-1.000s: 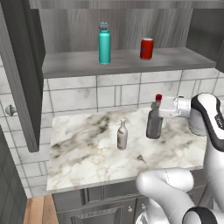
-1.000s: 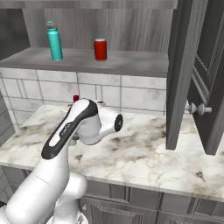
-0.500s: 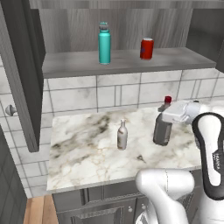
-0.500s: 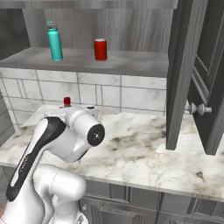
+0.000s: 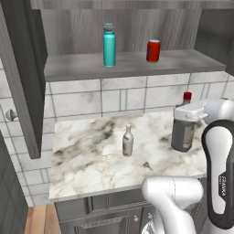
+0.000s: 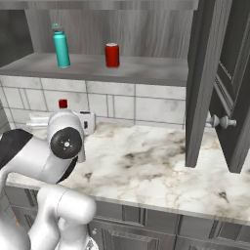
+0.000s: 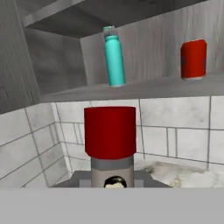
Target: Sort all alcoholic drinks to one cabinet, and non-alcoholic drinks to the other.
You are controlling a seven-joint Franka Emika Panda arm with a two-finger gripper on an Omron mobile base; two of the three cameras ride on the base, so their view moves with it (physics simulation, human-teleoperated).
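A squat dark grey bottle [image 5: 183, 133] with a red cap [image 5: 187, 96] stands upright at the right end of the marble counter [image 5: 91, 160]. My gripper [image 5: 186, 113] is shut on it just under the cap. In the hand view the red cap [image 7: 109, 131] is close in front. A slim pale bottle [image 5: 128, 140] stands alone mid-counter, left of the gripper. The teal bottle [image 5: 109, 45] and the red soda can [image 5: 153, 50] stand on the shelf [image 5: 137, 67] of the open cabinet above; both appear again as teal bottle [image 6: 61, 45] and can [image 6: 112, 54].
The open cabinet's left door [image 5: 20, 77] hangs out over the counter's left end. On the right stands an open door [image 6: 202, 78], and beside it another door with a round knob [image 6: 222, 121]. Tiled wall [image 5: 114, 98] backs the counter.
The arm has swung right along the counter, carrying the dark red-capped bottle with it, away from the pale bottle. Nothing on the shelf moved.
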